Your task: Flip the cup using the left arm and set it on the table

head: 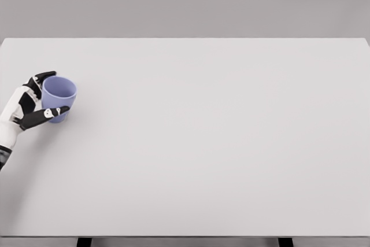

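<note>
- At the table's point(219, 143) left side stands a blue cup point(58, 98), upright, mouth up, nothing visible inside.
- The left hand point(30, 108) wraps it, thumb in front, fingers point(45, 76) curled behind.

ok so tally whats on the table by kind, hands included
cup, blue-purple, upright with its mouth up: 1
left hand, white and black, fingers around the cup: 1
table, light grey: 1
Total: 3
The right arm is not in view.
</note>
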